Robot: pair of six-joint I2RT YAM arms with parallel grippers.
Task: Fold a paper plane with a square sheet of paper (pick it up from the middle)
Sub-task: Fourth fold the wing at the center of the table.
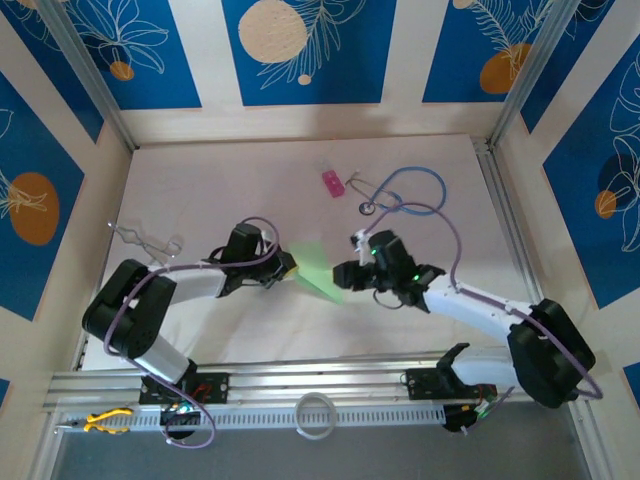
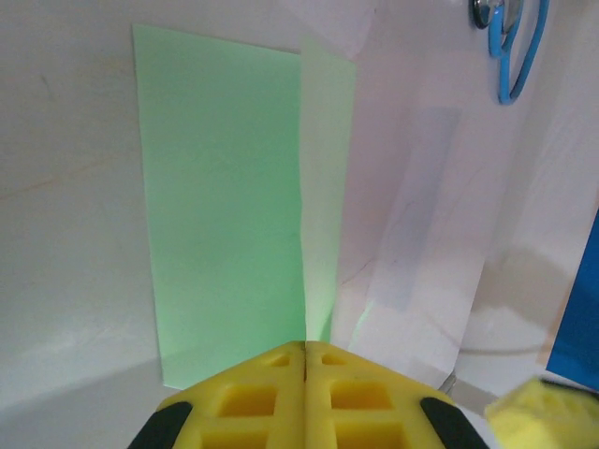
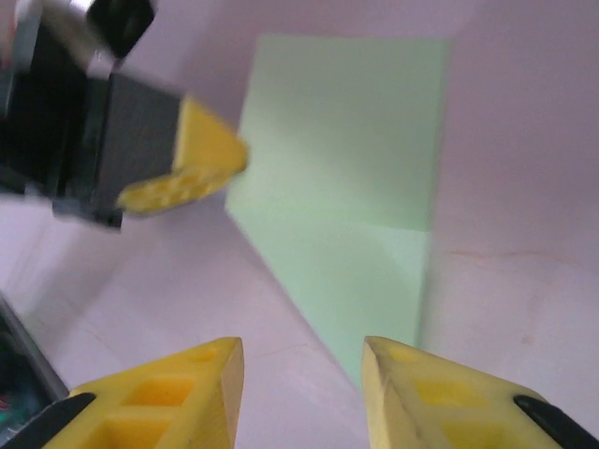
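**Pinching the thin, light-green square sheet of paper (image 1: 318, 270) at its crease**

The paper sits near the middle of the white table top (image 1: 230, 180), directly between the two arms. In the overhead view it is a small green wedge, brighter toward the right gripper.

The left gripper (image 2: 306, 374) has its yellow ribbed fingers pressed tight together. The near edge of the sheet runs into the seam between them, right where a straight crease divides the paper. In the left wrist view a broad green panel lies left of that crease and a narrower, paler strip lies to its right.

The right gripper (image 3: 299, 393) faces it from the other side with its yellow fingers standing apart and nothing between them. In the right wrist view the lower corner of the sheet points toward the gap, close to one finger. I cannot tell whether they touch. The same view has the other arm's yellow fingertip at the sheet's left edge, somewhat blurred.

Farther back on the table are a small pink block (image 1: 333, 183) and, just beside it, a blue-tubed stethoscope (image 1: 410, 190), both well apart from the paper. A white ring (image 1: 315, 414) rests on the rail at the near edge.
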